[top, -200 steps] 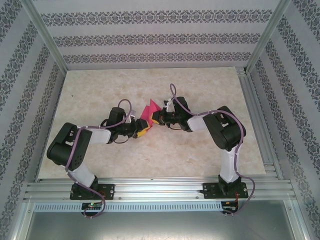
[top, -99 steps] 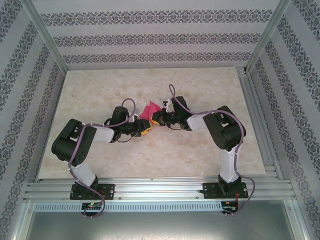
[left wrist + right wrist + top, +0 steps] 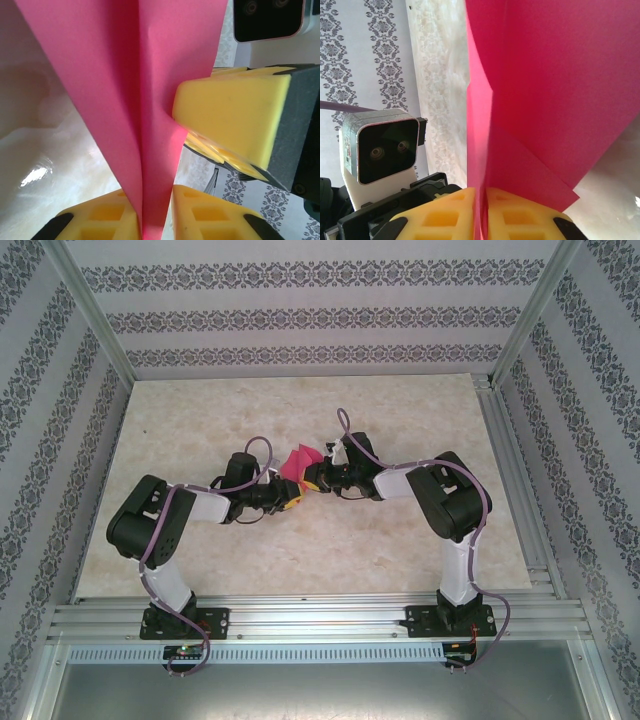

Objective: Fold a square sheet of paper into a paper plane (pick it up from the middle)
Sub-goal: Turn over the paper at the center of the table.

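Marbled beige counter (image 3: 400,430) runs out to patterned walls (image 3: 300,315), and both arms meet over its middle. Closest in, the left hand (image 3: 289,501) is drawn narrow and is closing on the sheet of paper (image 3: 300,460) at its lower, tapering end. In its wrist view the two yellow fingers (image 3: 100,222) sit a little apart on either side of the central crease, with the pink layers loose between them. Facing it, the right hand (image 3: 314,480) is pinched down on the paper. Its fingers (image 3: 445,215) clamp one edge from below, and one pad (image 3: 225,120) bears on the paper's flank just above the left hand's fingers.

Between them the paper stands up as a creased, narrowing shape. It seems raised off the counter, though I can't tell whether its lowest tip touches.

To my eye this is mid-fold: the spine crease is made, but no wings are angled out yet. I'd judge that the next move needs one hand to keep the spine pinned while the other lets go, takes a loose flap again and bends it down along the crease. The edges have to stay matched, and the hands must not pull apart, or so thin a sheet will tear or slip.
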